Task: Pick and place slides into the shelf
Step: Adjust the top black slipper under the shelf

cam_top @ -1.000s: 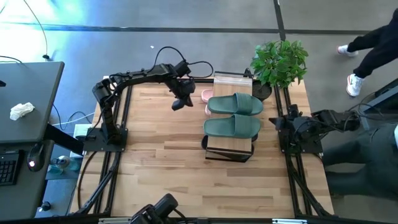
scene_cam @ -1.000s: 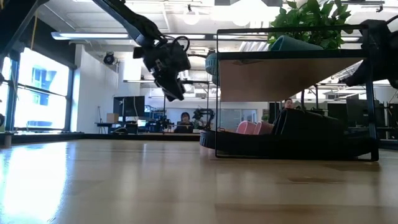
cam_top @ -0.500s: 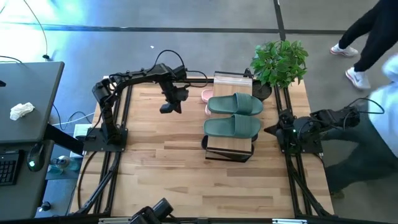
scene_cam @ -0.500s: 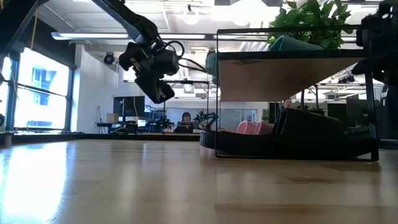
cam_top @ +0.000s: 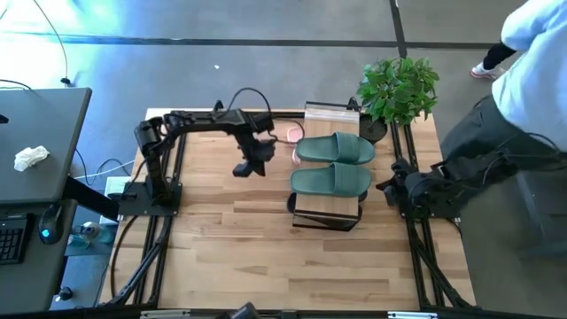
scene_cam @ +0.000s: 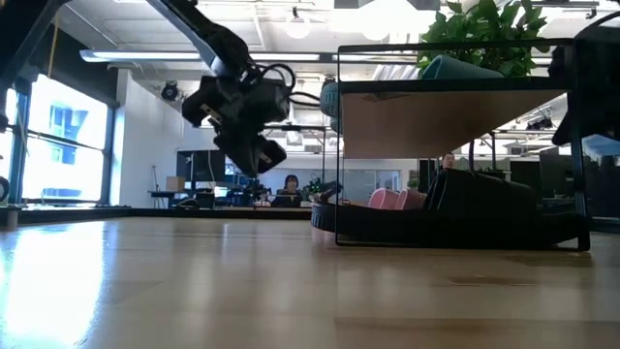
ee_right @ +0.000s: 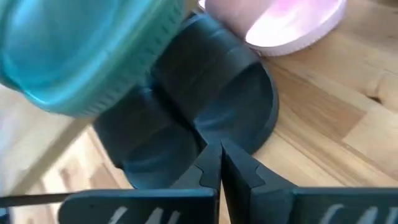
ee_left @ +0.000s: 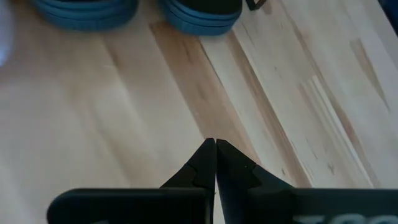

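The shelf (cam_top: 330,211) stands right of the table's middle. Two sage green slides (cam_top: 333,164) lie soles down on its top board. Beneath that board lie black slides (ee_right: 205,106) and, toward the far left, pale pink slides (cam_top: 295,136). In the low view the pink slides (scene_cam: 387,199) and black slides (scene_cam: 475,204) show under the board. My left gripper (cam_top: 248,167) hangs shut over bare table left of the shelf, slanting down, holding nothing. My right gripper (ee_right: 221,149) is shut and empty at the shelf's right end, pointing at the black slides.
A potted plant (cam_top: 399,89) stands at the far right corner behind the shelf. A person (cam_top: 532,53) stands by the table's right side. Bare wood (cam_top: 230,239) lies across the near and left parts of the table. A desk (cam_top: 35,133) stands off the left edge.
My left gripper has drawn away from the shelf's far left corner toward the table's near edge and sunk lower, rolling as it went, shut all the while. My right arm has turned a little in place. The person at the right has moved toward the table's far side.
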`<move>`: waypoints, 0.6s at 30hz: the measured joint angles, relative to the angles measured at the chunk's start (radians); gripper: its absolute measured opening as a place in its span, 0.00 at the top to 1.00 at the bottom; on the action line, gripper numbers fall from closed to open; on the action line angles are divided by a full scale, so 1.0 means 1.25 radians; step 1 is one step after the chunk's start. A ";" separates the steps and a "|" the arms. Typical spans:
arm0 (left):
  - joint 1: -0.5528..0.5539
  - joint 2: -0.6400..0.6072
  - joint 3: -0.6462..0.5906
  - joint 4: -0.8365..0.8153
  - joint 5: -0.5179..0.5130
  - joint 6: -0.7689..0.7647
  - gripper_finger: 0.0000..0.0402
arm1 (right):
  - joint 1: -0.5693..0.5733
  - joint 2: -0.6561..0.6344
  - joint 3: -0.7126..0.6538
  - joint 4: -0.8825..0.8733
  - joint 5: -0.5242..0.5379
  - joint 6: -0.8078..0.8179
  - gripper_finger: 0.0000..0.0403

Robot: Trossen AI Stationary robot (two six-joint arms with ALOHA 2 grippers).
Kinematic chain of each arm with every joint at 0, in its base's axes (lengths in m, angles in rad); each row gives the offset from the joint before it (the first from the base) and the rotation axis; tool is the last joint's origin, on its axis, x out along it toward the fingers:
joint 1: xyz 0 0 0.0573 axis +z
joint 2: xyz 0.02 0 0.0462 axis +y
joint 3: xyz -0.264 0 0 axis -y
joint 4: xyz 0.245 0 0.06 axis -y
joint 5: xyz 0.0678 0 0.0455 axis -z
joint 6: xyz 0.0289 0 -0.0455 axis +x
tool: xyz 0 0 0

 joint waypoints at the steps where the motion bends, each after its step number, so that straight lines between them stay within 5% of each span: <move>1: -0.009 0.000 -0.016 0.022 0.001 -0.019 1.00 | 0.000 0.019 0.000 0.000 -0.005 -0.004 1.00; 18: -0.190 0.000 -0.129 0.378 -0.070 -0.313 1.00 | -0.007 0.226 0.000 0.013 0.046 0.087 1.00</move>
